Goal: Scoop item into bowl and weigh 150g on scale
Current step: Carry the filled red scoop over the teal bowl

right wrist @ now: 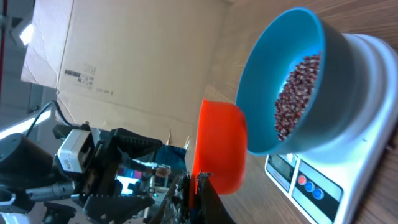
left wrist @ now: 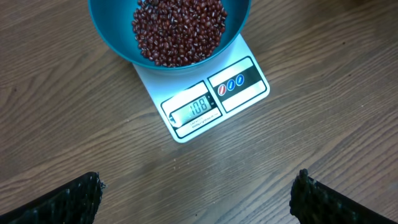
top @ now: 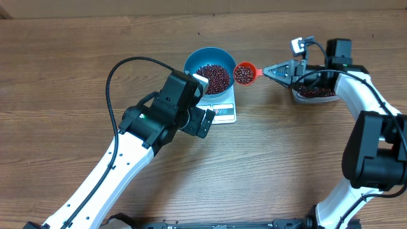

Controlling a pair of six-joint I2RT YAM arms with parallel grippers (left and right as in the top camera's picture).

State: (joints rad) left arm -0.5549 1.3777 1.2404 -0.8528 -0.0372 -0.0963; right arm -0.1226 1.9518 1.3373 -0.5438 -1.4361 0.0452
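The blue bowl (top: 193, 62) stands on the white scale (top: 224, 114), partly filled with dark red beans (top: 213, 77). In the left wrist view the bowl (left wrist: 109, 31) and its beans (left wrist: 180, 28) sit above the scale's display (left wrist: 196, 107), which reads 108. My left gripper (left wrist: 199, 198) hovers open over bare table in front of the scale, holding nothing. My right gripper (top: 272, 71) is shut on the handle of a red scoop (top: 244, 73) full of beans, level just right of the bowl's rim. The scoop (right wrist: 221, 146) sits beside the bowl (right wrist: 273, 93) in the right wrist view.
A clear plastic tub (top: 315, 94) with more beans sits under the right arm at the far right. The left arm (top: 152, 124) lies across the table left of the scale. A cardboard box (right wrist: 124, 56) stands behind the bowl in the right wrist view.
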